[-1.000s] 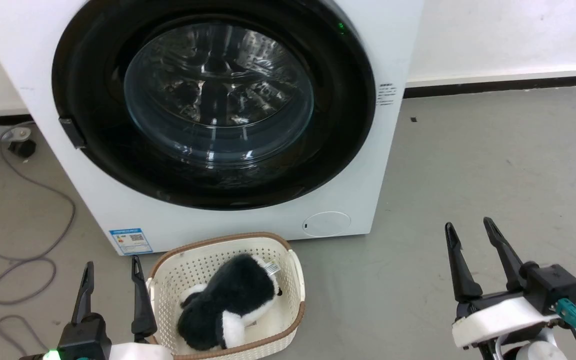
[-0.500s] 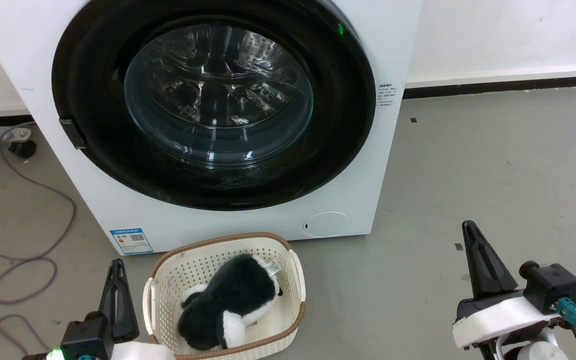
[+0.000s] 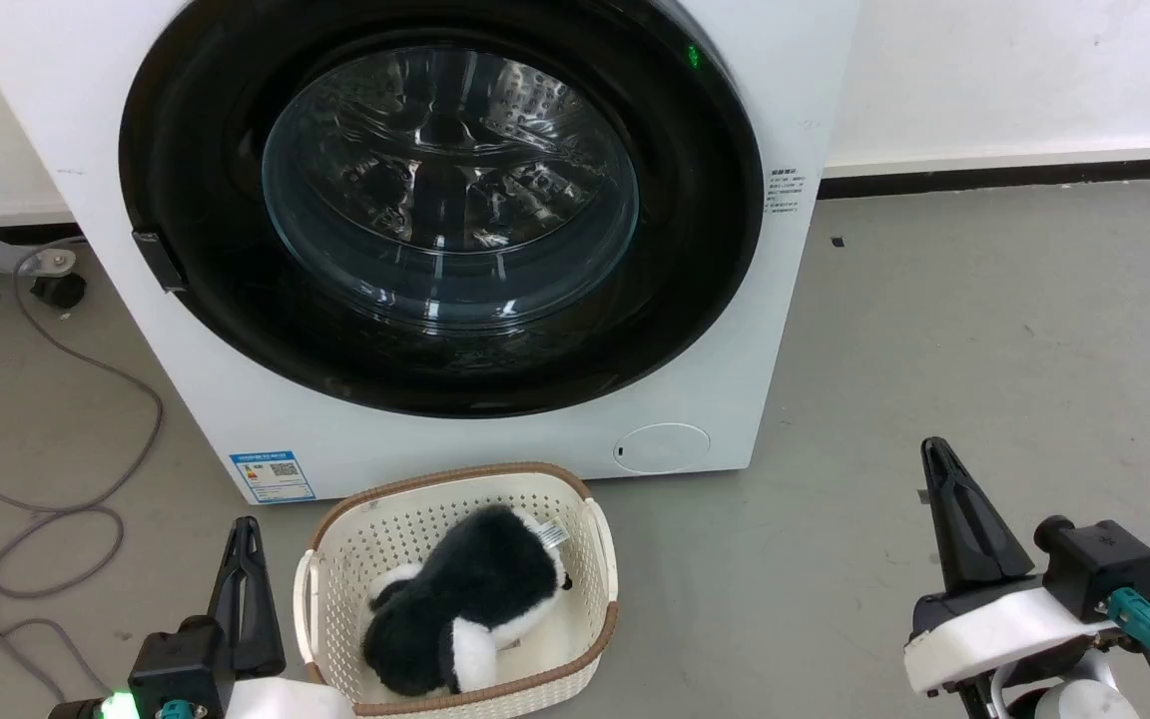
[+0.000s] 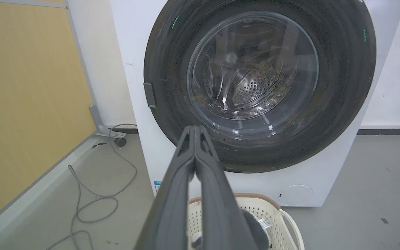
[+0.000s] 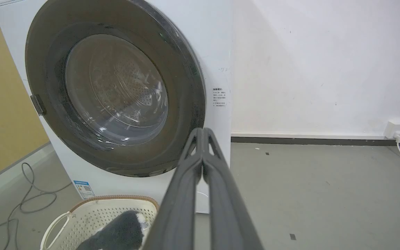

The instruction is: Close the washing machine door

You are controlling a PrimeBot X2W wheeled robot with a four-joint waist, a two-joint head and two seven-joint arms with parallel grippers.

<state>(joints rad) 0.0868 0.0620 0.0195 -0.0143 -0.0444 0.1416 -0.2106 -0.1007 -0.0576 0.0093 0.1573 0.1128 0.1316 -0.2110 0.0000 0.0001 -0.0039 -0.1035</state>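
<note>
1. Two things matter about the washing machine door (image 3: 450, 190). It looks heavy and rigid, and it sits in the front of the washing machine (image 3: 495, 439), seemingly flush, so the task seems all but done.
2. At the door's left edge there is a small dark tab (image 3: 158, 262), probably the catch. Any last push is best placed flat on the rim just beside it.
3. The glossy black rim (image 3: 705, 260) likely gives smooth fingers little grip, so it suits pressing rather than pinching. The bulging glass bowl (image 4: 252, 66) at the centre is the breakable part and should not be prodded.
4. The left end effector (image 3: 244, 527) is low at the left, beside a cream basket (image 3: 455, 469) that holds a black-and-white plush toy (image 3: 465, 609). Its fingers are pressed together on nothing and point toward the machine, well apart from the door.
5. The right end effector (image 3: 934, 449) is low at the right over bare floor (image 3: 984, 300). It too is pressed together and empty, aimed forward and clear of the machine.
</note>
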